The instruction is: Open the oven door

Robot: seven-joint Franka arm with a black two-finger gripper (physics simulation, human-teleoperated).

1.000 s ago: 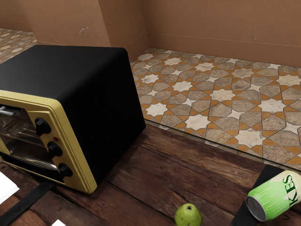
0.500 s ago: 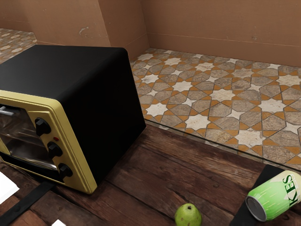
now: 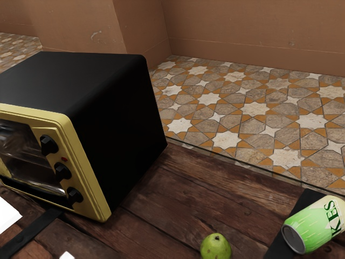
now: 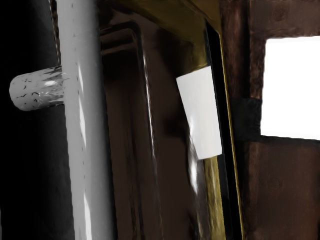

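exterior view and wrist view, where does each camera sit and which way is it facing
Exterior view: at the arm's side, above the table, looking down across it at the oven's side and knobbed front, with the pear and can toward the exterior view's right and tiled floor beyond.
Wrist view: on my hand, close in front of the oven, facing the handle and glass.
Shared: the oven's yellow-edged front, the wooden table, the black strip and, most likely, the white thing.
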